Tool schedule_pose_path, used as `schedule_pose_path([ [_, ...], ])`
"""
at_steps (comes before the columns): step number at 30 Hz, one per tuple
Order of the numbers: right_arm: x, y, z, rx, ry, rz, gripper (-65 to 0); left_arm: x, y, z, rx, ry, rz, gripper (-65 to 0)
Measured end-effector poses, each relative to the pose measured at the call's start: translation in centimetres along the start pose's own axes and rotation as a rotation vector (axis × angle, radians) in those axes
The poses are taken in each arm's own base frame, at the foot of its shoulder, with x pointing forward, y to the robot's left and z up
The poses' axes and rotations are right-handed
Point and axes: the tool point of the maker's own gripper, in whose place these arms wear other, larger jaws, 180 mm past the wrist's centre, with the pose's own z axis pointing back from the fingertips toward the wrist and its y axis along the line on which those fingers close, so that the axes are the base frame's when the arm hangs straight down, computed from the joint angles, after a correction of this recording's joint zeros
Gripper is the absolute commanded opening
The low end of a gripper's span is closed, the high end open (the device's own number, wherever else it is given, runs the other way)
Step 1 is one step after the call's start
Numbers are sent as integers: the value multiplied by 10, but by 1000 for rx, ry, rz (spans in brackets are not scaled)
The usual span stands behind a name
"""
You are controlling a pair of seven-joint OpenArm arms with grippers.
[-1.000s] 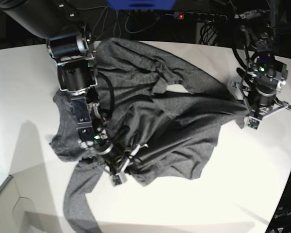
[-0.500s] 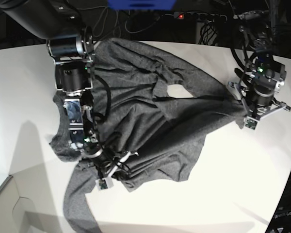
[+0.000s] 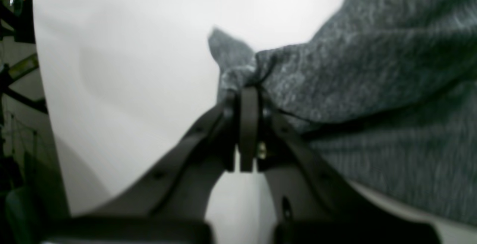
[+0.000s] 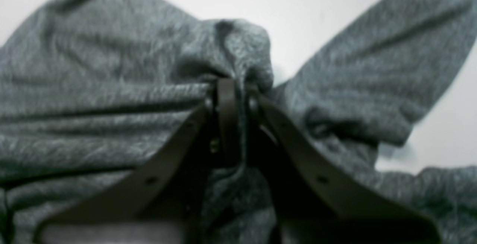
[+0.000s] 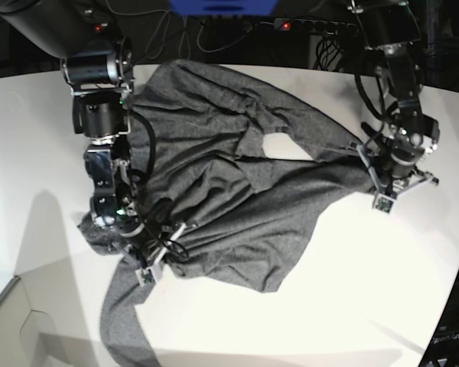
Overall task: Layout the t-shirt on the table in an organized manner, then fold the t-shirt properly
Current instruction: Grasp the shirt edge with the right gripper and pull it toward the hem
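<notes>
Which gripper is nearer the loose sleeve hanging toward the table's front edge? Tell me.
Right. The right gripper grips cloth just above that sleeve; the left gripper holds the t-shirt's opposite edge.

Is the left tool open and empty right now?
No, in the left wrist view the left tool is shut on a bunched edge of the t-shirt.

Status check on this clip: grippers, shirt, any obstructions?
Left gripper shut on t-shirt edge. Right gripper shut on bunched fabric. Shirt rumpled, not flat on table. Nothing else in the way.
</notes>
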Motion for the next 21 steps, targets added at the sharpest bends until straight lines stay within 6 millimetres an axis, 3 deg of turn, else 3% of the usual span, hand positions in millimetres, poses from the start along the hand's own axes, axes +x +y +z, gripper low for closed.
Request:
schedule_pose_path([
  [3,-13,-5,3,-9,50,-6,-650,-6,3,-9,-9,28,3,-650],
  [7,-27,-21,13,-47,66,-65,-650,5,0,-13,-53,-12,54,-650],
  [10,-33,-29,24,-72,68,-72,-584,11,4,-11,-71,-44,78,-650],
  [15,-34,-25,40,-83,41,-48,-464,6,3,-10,-79,-35,92,-650],
  [21,-35,-23,59,-101,23,-19,-384,9,2,-6,-74,-40,92,-650],
])
